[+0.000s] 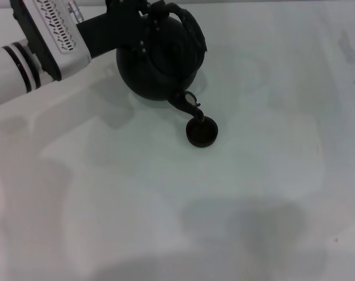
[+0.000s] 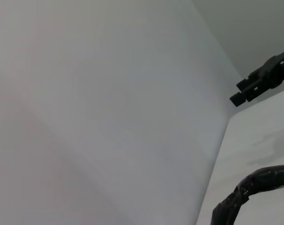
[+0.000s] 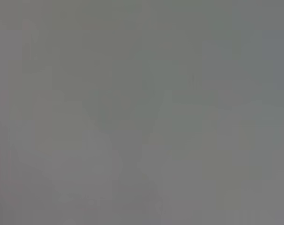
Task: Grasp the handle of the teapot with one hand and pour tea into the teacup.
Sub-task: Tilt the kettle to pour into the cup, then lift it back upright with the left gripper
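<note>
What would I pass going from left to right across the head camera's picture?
The robot's left arm → its left hand at the handle → the teapot → the teacup, under the spout → bare table.

White table, one small cup resting on it.

Before me the pale white table (image 1: 253, 193) stretches across the whole head view, smooth and bare but for soft grey shadows. The tiny dark teacup (image 1: 201, 132) sits directly on it near the middle, upright. In my left wrist view a strip of the same white surface shows, ending at a straight edge against the grey wall.
</note>
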Robot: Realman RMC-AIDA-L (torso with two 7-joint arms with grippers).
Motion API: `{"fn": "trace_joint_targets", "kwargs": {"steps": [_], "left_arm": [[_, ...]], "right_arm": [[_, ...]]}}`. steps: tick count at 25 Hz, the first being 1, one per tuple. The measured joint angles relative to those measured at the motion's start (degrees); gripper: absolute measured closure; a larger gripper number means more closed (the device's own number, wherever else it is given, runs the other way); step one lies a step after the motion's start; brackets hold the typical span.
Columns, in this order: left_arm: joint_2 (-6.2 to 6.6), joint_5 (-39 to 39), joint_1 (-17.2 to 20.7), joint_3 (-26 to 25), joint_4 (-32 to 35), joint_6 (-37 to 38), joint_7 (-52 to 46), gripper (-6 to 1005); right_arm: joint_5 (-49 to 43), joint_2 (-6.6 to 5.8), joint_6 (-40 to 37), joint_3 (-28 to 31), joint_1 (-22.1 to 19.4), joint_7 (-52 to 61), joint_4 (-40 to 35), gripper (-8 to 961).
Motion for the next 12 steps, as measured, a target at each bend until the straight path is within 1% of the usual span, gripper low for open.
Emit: {"fn": "trace_joint_targets", "kwargs": {"steps": [7,12], "left_arm": [[0.00,0.1,-0.1,0.0,-0.9,1.0,0.0,896],[-0.03,1.6,-0.2,0.0,-1.3,1.2,-0.1,896]], "right_arm": [[0.0,0.02,-0.1,0.0,-0.2,0.0,0.0,106],[0.0,0.02,0.0,0.0,-0.2,0.0,0.0,106]]}}
